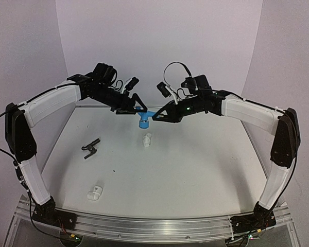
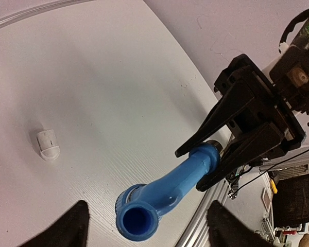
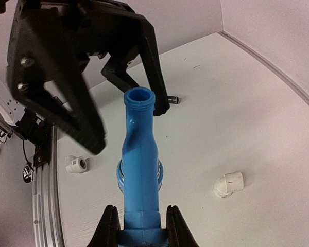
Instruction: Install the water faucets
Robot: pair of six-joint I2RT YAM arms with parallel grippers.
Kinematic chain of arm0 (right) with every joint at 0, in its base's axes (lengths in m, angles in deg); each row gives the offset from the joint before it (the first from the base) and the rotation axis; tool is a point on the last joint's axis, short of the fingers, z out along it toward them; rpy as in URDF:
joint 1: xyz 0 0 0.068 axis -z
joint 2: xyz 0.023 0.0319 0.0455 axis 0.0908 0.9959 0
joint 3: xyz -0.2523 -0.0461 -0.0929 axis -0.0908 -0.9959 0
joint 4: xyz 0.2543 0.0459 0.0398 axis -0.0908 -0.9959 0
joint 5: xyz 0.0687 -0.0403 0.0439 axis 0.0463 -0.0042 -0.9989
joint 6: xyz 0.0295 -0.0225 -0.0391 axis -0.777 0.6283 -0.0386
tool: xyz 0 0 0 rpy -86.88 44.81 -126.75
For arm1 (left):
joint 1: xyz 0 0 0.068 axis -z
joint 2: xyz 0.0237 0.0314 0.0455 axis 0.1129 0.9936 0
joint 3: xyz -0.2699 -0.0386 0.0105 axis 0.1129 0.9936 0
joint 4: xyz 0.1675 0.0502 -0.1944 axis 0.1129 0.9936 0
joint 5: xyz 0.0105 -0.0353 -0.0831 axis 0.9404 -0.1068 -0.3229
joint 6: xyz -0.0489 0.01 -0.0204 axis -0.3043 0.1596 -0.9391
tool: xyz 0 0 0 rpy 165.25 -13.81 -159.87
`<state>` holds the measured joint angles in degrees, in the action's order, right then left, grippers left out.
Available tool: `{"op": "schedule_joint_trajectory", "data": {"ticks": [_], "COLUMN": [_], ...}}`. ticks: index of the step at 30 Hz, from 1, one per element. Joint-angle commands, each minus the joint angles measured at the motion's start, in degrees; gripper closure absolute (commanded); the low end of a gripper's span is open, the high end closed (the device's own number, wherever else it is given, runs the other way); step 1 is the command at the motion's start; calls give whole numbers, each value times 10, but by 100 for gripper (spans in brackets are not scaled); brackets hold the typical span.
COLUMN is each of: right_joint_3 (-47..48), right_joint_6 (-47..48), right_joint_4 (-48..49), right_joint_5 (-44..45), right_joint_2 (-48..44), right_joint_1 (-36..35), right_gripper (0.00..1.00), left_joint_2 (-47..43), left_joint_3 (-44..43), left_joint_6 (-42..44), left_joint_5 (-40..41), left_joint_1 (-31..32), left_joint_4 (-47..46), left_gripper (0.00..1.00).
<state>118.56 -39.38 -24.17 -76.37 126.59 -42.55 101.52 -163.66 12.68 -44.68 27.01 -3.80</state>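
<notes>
The tap [image 1: 143, 119], upper centre of the top view and held above the table [image 1: 195, 164], is clamped at one end by the right gripper [image 3: 142, 221], while the left gripper [image 2: 144, 229] stands released, fingers [image 3: 82, 118] spread clear either side of its open end.

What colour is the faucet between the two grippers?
The faucet is bright blue; the right wrist view shows it best.

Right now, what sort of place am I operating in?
Probably a lab robot test cell, not a real bathroom: a white table inside plain white flat walls, an aluminium mounting rail at its near edge, and a loose white pipe fitting lying on it.
</notes>
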Motion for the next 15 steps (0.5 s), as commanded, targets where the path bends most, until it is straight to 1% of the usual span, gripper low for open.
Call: {"op": "schedule_joint_trajectory", "data": {"ticks": [1,5,6,8,9,11,12,14,15], "right_joint_3": [26,23,21,21,19,17,17,17,18], "right_joint_6": [-7,-8,-7,-7,-6,-8,-10,-16,-20], "right_joint_4": [15,15,15,15,16,16,15,16,17], "right_joint_5": [-31,-56,-65,-73,-90,-117,-126,-152,-162], "right_joint_2": [-25,-47,-55,-62,-68,-74,-75,-76,-76], "right_joint_1": [-5,-4,-4,-4,-4,-4,-4,-4,-4], "right_gripper": [100,100,100,100,100,100,100,100,100], "left_joint_2": [-75,-113,-129,-158,-192,-229,-238,-254,-254], "left_joint_3": [43,84,119,156,209,251,256,250,243], "left_joint_6": [-3,-34,-55,-62,-61,-72,-73,-51,-45], "left_joint_5": [-24,-35,-37,-59,-90,-98,-99,-93,-107], "left_joint_1": [3,0,-1,-2,-2,-2,-3,-3,-3], "left_joint_4": [-73,-116,-155,-202,-267,-319,-323,-298,-290], "left_gripper": [0,0,0,0,0,0,0,0,0]}}
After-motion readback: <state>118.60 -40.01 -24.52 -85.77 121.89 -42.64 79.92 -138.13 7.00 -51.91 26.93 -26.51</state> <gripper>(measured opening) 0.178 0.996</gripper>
